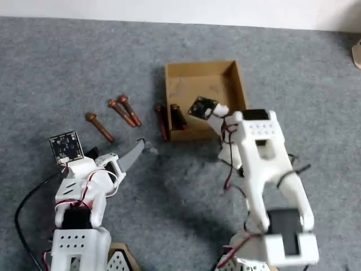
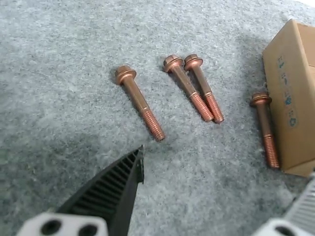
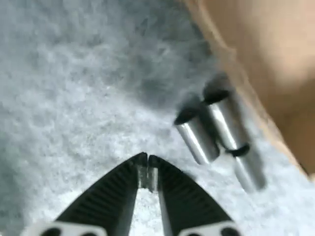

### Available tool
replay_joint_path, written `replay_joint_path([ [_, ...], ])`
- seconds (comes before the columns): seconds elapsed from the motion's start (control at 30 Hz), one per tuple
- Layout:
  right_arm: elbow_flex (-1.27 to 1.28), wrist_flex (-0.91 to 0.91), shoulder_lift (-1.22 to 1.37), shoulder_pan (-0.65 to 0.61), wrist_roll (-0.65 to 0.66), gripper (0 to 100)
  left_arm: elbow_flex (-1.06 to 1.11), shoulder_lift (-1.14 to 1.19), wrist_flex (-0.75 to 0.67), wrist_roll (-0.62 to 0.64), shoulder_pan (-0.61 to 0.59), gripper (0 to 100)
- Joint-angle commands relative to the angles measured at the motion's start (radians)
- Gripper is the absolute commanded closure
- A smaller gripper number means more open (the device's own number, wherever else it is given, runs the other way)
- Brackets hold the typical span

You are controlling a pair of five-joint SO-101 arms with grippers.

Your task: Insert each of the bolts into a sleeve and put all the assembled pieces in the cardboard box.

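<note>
Three copper bolts (image 2: 142, 103) (image 2: 187, 86) (image 2: 204, 88) lie loose on the grey carpet, and a fourth bolt (image 2: 266, 130) lies against the outside of the cardboard box (image 2: 290, 93). In the high view another bolt (image 1: 177, 117) rests inside the box (image 1: 237, 84) at its near left corner. My left gripper (image 2: 224, 167) hangs open just short of the loose bolts, holding nothing. My right gripper (image 3: 146, 158) is shut, its tips close to three silver sleeves (image 3: 197, 135) (image 3: 224, 120) (image 3: 248, 169) lying beside the box wall (image 3: 231, 54). From above, the right arm (image 1: 256, 147) covers those sleeves.
Grey carpet (image 1: 67, 68) spreads wide on the far left and far right of the box. The left arm's base (image 1: 76, 237) and the right arm's base (image 1: 285, 237) stand at the near edge, with loose cables beside them.
</note>
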Motion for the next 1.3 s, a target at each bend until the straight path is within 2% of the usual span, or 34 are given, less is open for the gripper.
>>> replay_joint_path([
  [0.0,0.028,-0.001,-0.182,-0.019,-0.052,99.3,-0.064,-0.010,0.005,-0.008,-0.015,55],
  [0.17,0.045,-0.001,-0.234,-0.016,-0.046,98.3,-0.062,-0.010,0.005,-0.008,-0.015,55],
  [0.23,0.045,-0.001,-0.226,-0.015,-0.043,91.3,-0.062,-0.010,0.005,-0.008,-0.015,55],
  [0.33,0.044,0.002,-0.216,-0.002,0.026,74.4,-0.061,-0.010,0.005,-0.009,-0.015,55],
  [0.4,0.039,0.001,-0.203,0.004,0.081,71.7,-0.061,-0.010,0.005,-0.009,-0.015,55],
  [0.53,0.039,0.001,-0.139,0.012,0.215,73.1,-0.061,-0.010,0.005,-0.009,-0.015,55],
  [0.7,0.038,-0.001,-0.001,0.012,0.324,73.1,-0.056,-0.010,0.002,-0.080,-0.008,55],
  [0.8,0.027,-0.024,0.087,0.022,0.376,73.1,-0.056,-0.010,-0.002,-0.080,-0.010,55],
  [1.03,-0.005,-0.223,0.383,0.081,0.387,74.0,-0.054,-0.010,-0.003,-0.080,-0.008,55],
  [1.1,-0.005,-0.228,0.455,0.085,0.387,82.9,-0.054,-0.010,-0.003,-0.080,-0.008,55],
  [1.17,-0.007,-0.228,0.467,0.084,0.384,99.8,-0.054,-0.010,-0.003,-0.081,-0.008,55],
  [1.23,-0.005,-0.228,0.441,0.082,0.353,96.0,-0.054,-0.010,-0.003,-0.081,-0.008,55],
  [1.27,-0.005,-0.228,0.418,0.082,0.318,98.5,-0.054,-0.010,-0.002,-0.081,-0.010,55],
])
